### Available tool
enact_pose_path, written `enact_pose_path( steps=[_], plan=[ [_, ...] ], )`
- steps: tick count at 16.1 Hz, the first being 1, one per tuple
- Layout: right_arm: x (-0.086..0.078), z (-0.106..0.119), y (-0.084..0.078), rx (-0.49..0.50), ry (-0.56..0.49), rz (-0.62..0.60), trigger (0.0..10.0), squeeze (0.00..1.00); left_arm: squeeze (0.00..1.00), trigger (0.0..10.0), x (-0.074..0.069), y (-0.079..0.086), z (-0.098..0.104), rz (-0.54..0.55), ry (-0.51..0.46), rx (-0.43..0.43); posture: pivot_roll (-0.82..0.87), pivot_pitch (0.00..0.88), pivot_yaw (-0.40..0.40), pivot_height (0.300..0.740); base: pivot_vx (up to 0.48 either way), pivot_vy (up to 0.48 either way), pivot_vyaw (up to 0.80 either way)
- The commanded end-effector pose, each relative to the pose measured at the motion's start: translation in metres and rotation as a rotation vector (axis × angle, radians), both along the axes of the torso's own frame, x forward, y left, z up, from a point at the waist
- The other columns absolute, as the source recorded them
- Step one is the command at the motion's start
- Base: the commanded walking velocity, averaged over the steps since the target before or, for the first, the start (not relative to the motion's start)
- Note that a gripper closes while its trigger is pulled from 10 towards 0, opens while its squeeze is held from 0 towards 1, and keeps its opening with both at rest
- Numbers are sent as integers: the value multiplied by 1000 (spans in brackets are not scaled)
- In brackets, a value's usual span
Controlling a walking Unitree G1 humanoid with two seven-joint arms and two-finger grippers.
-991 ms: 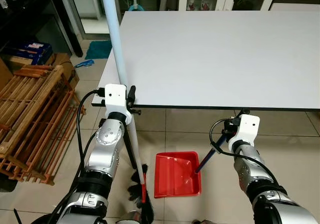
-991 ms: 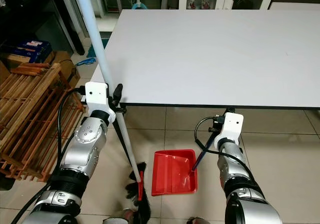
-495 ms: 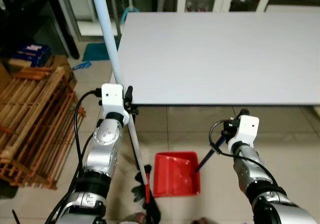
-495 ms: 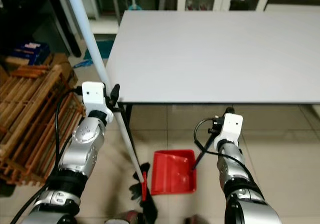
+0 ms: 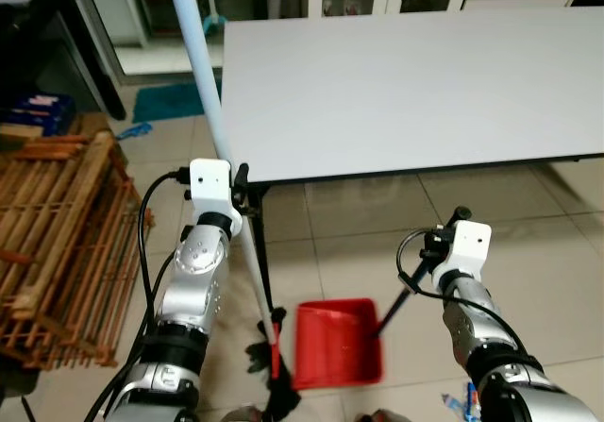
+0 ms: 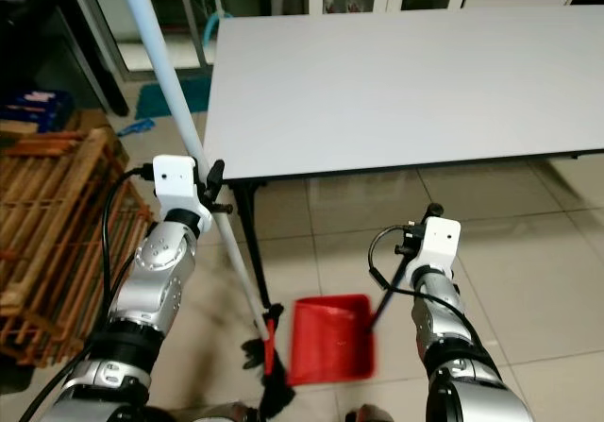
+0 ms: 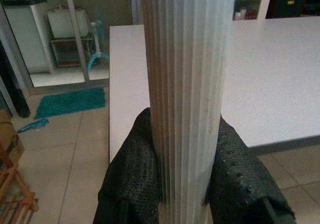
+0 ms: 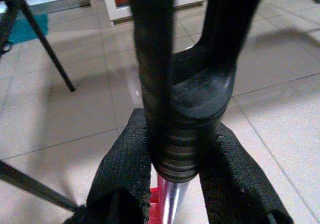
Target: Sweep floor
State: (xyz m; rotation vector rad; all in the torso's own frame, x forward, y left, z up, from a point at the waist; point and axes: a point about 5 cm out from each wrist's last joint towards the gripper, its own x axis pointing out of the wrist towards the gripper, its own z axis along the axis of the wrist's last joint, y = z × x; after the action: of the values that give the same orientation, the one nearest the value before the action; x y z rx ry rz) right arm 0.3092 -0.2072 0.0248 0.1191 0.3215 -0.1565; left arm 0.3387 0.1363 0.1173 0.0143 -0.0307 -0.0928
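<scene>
- wooden rack [image 5: 57, 224] sits off to the outer side of the left pincer [image 7: 182, 184], on the tile floor [image 5: 538, 214]
- left pincer is clamped tight on the pale broom pole [image 5: 215, 120]; black bristles [image 5: 274, 379] are way down below it on the floor
- red dustpan [image 5: 338, 343] lies flat between the two arms, right beside the bristles
- right pincer [image 8: 170, 184] is squeezed on the dustpan handle [image 5: 401, 297], well above the pan
- white counter [image 5: 406, 82] spreads out beyond both pincers

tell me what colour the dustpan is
Red; the dustpan shows best in the right eye view.
</scene>
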Motion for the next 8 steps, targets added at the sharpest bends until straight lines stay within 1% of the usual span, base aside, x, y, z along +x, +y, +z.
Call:
enact_pose_path(
  steps=[1, 8],
  plan=[
    [7, 12, -3, 2, -58, -10, 10000, 0, 0, 10000, -1, -2, -2, -10, 12, 40, -38, 61, 51, 740, 0, 0, 0],
    [7, 12, -4, 3, -55, -14, 10000, 0, 0, 10000, -2, -4, -3, -21, 14, 48, -40, 68, 50, 740, 0, 0, 0]
  ],
)
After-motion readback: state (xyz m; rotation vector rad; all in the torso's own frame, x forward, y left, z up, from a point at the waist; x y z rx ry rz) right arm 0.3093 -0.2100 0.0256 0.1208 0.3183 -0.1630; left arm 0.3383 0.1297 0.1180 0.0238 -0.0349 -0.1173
